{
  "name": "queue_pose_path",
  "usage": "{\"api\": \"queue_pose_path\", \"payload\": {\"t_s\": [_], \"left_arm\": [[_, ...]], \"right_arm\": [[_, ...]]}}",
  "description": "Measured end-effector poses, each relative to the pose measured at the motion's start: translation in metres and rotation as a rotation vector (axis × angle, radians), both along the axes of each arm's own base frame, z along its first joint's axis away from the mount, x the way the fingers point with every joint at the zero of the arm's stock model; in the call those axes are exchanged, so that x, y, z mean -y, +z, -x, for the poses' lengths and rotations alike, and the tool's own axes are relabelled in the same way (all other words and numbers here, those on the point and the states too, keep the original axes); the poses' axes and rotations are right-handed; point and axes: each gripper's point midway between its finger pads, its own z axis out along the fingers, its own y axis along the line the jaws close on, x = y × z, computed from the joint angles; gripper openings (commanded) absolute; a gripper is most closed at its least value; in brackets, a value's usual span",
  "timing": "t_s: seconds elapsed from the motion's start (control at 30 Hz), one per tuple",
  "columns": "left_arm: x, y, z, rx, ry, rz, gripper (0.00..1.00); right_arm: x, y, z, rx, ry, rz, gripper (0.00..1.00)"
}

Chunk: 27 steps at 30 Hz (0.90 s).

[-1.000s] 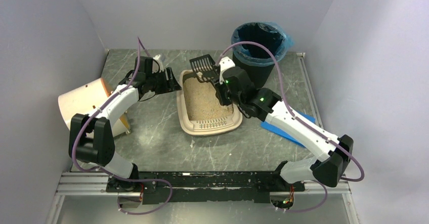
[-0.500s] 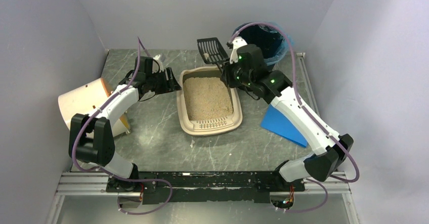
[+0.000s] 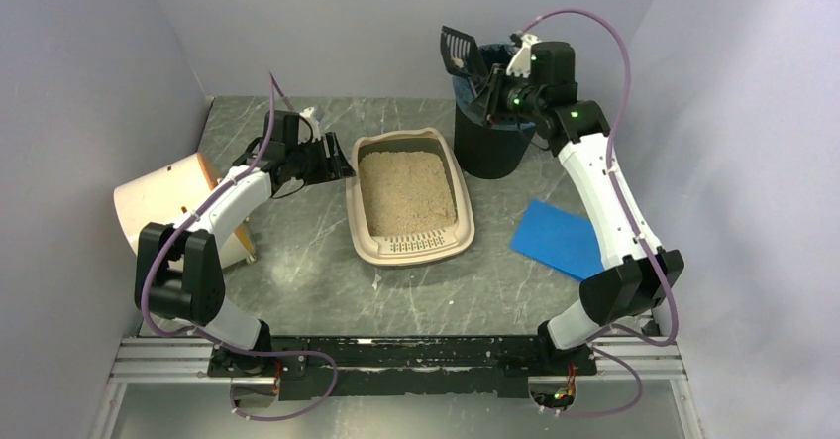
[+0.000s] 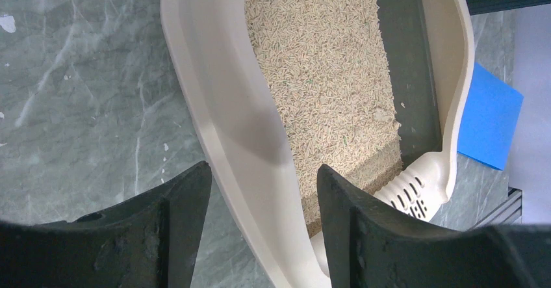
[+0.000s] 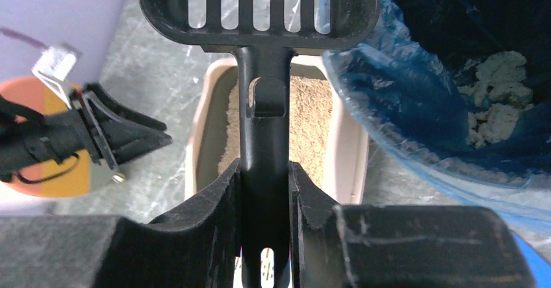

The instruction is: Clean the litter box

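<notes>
The beige litter box (image 3: 411,253) with tan litter lies mid-table, its grate lip at the near end. My left gripper (image 3: 342,166) is open at its left wall. In the left wrist view the jaws (image 4: 263,177) straddle the box's rim (image 4: 221,106) with gaps on both sides. My right gripper (image 3: 492,87) is shut on the handle of a black slotted scoop (image 3: 458,48), held high over the black bin (image 3: 492,147). In the right wrist view the fingers (image 5: 264,171) clamp the scoop handle (image 5: 263,106); the scoop head holds a small litter clump.
The bin has a blue liner (image 5: 416,125) with litter clumps (image 5: 497,96) inside. A cream drum (image 3: 163,206) lies on its side at the left. A blue mat (image 3: 560,238) lies right of the box. Walls close in on three sides.
My right arm lifted the scoop out of the litter box's far end and swung it up and right, over the bin. The left arm has not moved.
</notes>
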Motion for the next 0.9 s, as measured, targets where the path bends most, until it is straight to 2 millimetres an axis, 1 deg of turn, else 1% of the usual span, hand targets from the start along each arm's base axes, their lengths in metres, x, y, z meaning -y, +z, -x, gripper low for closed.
{"api": "queue_pose_path", "payload": {"t_s": [0.07,0.17,0.3,0.4,0.47,0.6,0.7,0.9], "left_arm": [[0.0,0.0,0.0,0.0,0.0,0.0,0.65],[0.0,0.0,0.0,0.0,0.0,0.0,0.65],[0.0,0.0,0.0,0.002,-0.002,-0.002,0.65],[0.0,0.0,0.0,0.002,-0.002,-0.002,0.65],[0.0,0.0,0.0,0.001,-0.002,-0.002,0.65],[0.0,0.0,0.0,0.002,-0.002,-0.002,0.65],[0.0,0.0,0.0,0.003,-0.002,-0.003,0.65],[-0.002,0.008,0.0,0.028,-0.001,-0.007,0.65]], "right_arm": [[0.009,0.0,-0.008,-0.031,-0.014,-0.074,0.0],[0.016,0.001,-0.016,-0.062,-0.016,-0.212,0.0],[0.021,0.0,-0.014,-0.106,-0.004,-0.43,0.0],[0.03,-0.006,-0.01,-0.158,-0.018,-0.612,0.0],[0.035,-0.007,-0.011,-0.184,-0.028,-0.704,0.0],[0.043,0.0,-0.011,-0.21,-0.01,-0.922,0.0],[0.048,0.005,-0.005,-0.245,0.004,-1.063,0.0],[0.052,0.036,0.009,-0.234,0.083,-1.239,0.0]]}}
